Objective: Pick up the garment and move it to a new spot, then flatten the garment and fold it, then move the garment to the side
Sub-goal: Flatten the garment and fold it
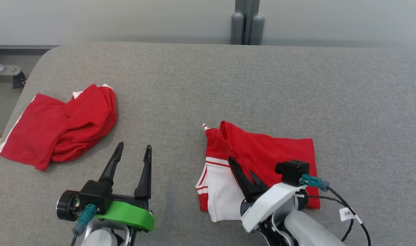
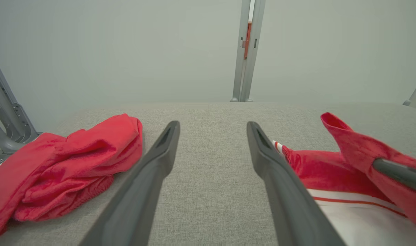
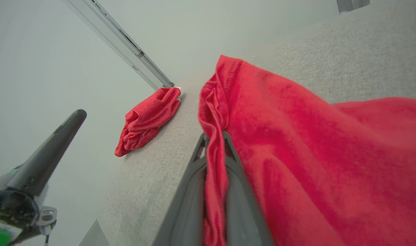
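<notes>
Garment [image 1: 262, 153], red with a white panel, lies right of centre on the grey table [image 1: 228, 85], partly folded. Right gripper [image 1: 241, 168] pinches its raised red edge, fingers pressed together. Left gripper [image 1: 134, 146] hovers empty, fingers spread, between it and a second red garment [image 1: 57, 126] at left. Advised: carry the edge low, release once hems align. Layers pinched: undetermined. Right arm [image 1: 269, 203] hides the near right corner.
</notes>
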You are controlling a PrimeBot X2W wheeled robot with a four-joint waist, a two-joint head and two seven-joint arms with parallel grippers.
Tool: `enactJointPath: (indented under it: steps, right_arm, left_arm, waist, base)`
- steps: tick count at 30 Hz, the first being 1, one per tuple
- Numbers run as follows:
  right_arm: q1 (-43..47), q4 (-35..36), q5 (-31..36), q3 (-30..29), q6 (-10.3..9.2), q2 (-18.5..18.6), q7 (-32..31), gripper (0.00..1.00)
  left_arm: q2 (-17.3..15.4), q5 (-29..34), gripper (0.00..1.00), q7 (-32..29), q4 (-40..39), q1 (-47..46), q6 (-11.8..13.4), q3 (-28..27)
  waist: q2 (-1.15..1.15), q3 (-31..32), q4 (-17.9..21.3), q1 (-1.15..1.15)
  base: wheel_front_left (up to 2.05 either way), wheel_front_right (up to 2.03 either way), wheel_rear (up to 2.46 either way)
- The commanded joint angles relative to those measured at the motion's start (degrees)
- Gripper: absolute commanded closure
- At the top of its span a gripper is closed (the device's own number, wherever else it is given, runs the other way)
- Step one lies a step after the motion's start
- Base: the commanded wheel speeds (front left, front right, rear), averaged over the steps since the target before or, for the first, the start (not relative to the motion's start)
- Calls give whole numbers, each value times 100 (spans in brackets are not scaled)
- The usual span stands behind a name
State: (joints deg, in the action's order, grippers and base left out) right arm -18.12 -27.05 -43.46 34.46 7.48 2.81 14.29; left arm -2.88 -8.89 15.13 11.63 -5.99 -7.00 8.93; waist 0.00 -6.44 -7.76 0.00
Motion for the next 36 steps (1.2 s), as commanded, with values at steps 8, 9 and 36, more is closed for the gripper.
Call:
enactJointPath:
  steps: [8, 9, 36]
  right_arm:
    - [-210, -374, -92, 142, 2, 16, 92, 100]
    - [-174, -378, -116, 79, 2, 18, 92, 100]
    - [-69, 875, 2385, -1453, 2, 217, 92, 0]
  left_arm:
    - [-5, -95, 0, 0, 47, 110, 5, 135]
    - [-5, -102, 0, 0, 49, 115, 21, 130]
    - [-6, -220, 0, 0, -151, 121, 271, 7]
  waist:
    - [0, 23, -302, 0]
    - [0, 15, -319, 0]
    - [0, 23, 279, 0]
  base:
    - [0, 0, 0]
    - [0, 0, 0]
    - [0, 0, 0]
